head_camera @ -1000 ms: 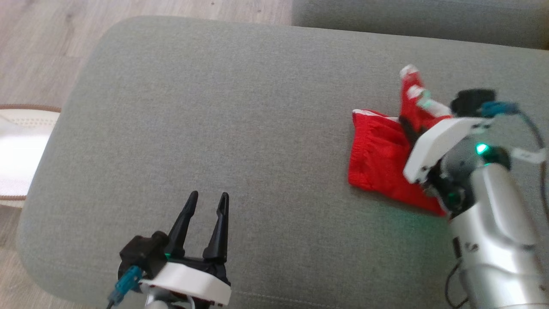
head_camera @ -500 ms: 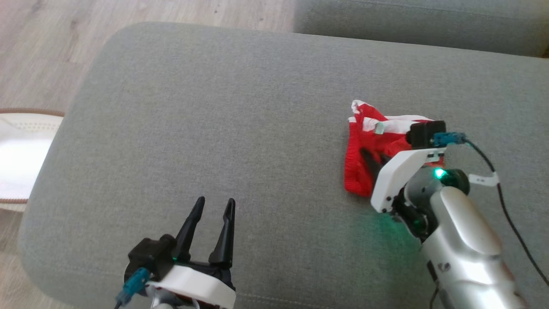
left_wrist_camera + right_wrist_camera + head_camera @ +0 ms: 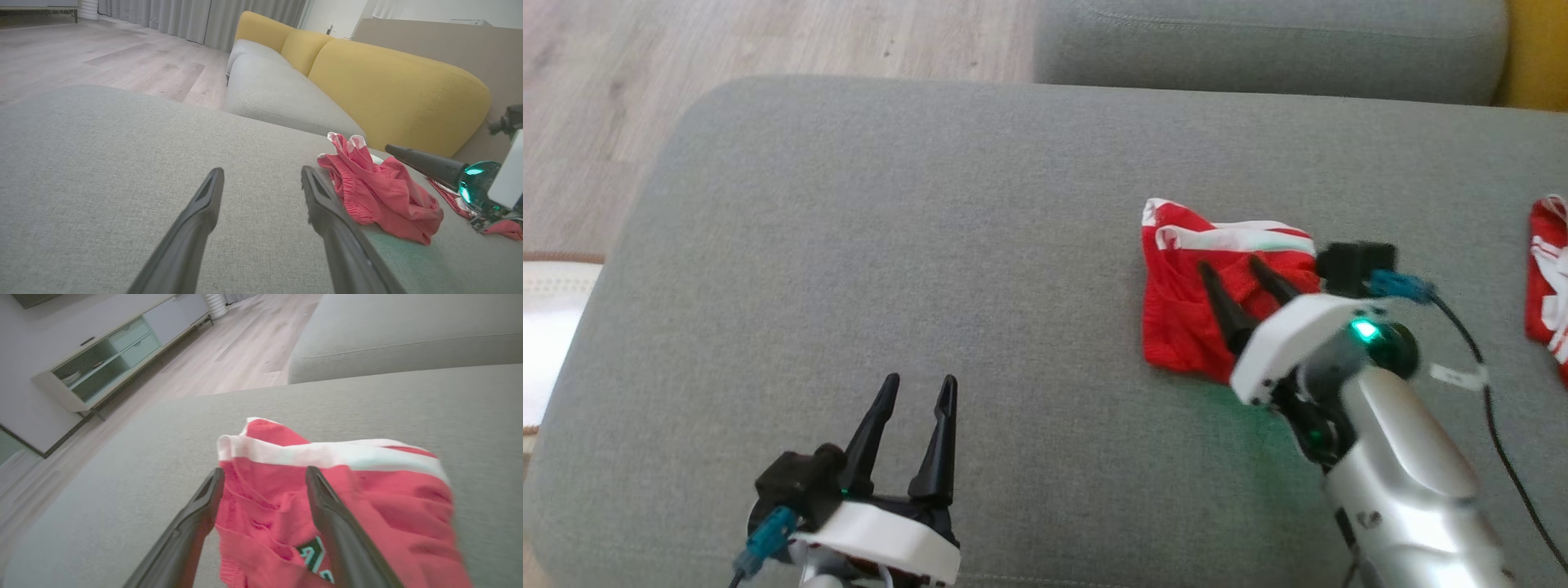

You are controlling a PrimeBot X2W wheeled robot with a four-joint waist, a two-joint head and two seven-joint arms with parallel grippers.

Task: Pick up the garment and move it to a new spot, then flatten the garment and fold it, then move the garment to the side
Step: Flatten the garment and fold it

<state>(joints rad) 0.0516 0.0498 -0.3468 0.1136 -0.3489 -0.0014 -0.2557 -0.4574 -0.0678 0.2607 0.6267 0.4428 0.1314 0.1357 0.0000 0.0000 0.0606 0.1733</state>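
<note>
The garment (image 3: 1184,318) is red with a white band, lying crumpled on the grey cushion (image 3: 890,245) right of centre. It also appears in the left wrist view (image 3: 380,196) and the right wrist view (image 3: 367,506). My right gripper (image 3: 1230,265) hovers just over it, fingers spread open, holding nothing. In its own view the right gripper (image 3: 264,473) has the red cloth lying between and below its fingers. My left gripper (image 3: 919,384) stands open near the cushion's front edge, well to the left of the garment, shown also as the left gripper (image 3: 261,175).
A second red and white cloth (image 3: 1547,278) lies at the cushion's right edge. Another grey cushion (image 3: 1258,49) sits behind, with a yellow backrest (image 3: 392,81) beyond. Wood floor (image 3: 686,49) lies to the left, and a low cabinet (image 3: 106,355) stands farther off.
My right gripper carried the garment leftward, lowered it onto the cushion and opened, letting it go. The head camera shifted, bringing the second cloth into view. The left gripper stayed open.
</note>
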